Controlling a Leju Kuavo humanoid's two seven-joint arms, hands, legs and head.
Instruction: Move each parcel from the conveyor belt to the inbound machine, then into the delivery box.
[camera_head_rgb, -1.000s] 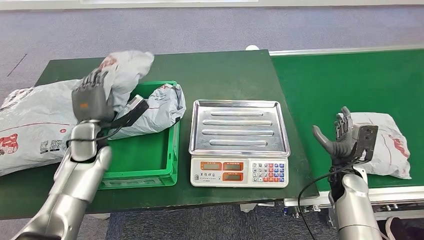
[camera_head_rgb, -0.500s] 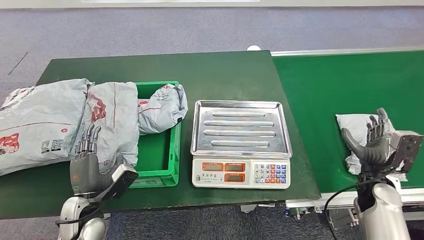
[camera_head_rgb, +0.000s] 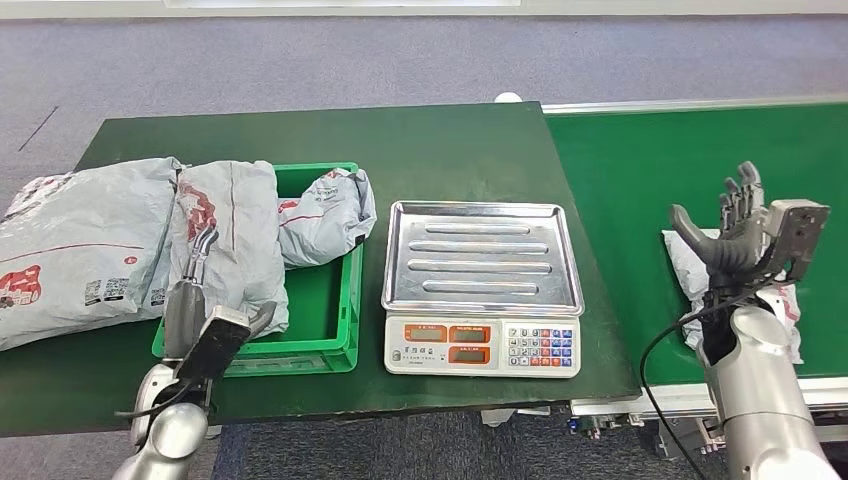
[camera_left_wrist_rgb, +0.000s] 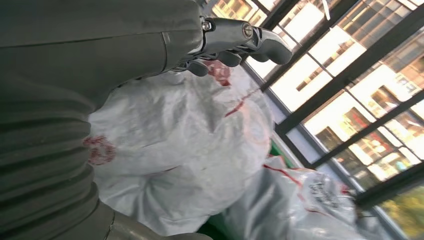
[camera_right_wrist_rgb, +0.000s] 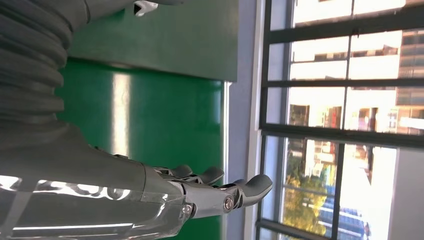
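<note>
A grey parcel (camera_head_rgb: 235, 225) lies draped over the left rim of the green delivery box (camera_head_rgb: 320, 340), and a second grey parcel (camera_head_rgb: 325, 212) rests inside at the back. My left hand (camera_head_rgb: 192, 295) is low at the box's near left corner, fingers stretched out over the draped parcel (camera_left_wrist_rgb: 190, 135) and holding nothing. On the green conveyor belt (camera_head_rgb: 640, 170) lies a white-grey parcel (camera_head_rgb: 687, 268). My right hand (camera_head_rgb: 735, 225) hovers just above it with thumb and fingers spread (camera_right_wrist_rgb: 210, 192). The scale's steel tray (camera_head_rgb: 480, 255) is bare.
A large grey parcel (camera_head_rgb: 75, 250) lies on the dark green table (camera_head_rgb: 450, 140) left of the box. The scale's keypad and displays (camera_head_rgb: 480, 345) face the table's near edge. Grey carpet lies beyond the table.
My left hand let go of the parcel, which now lies over the box's left rim, and drew back toward me. My right hand shifted right, then rose over the belt parcel, which moved left.
</note>
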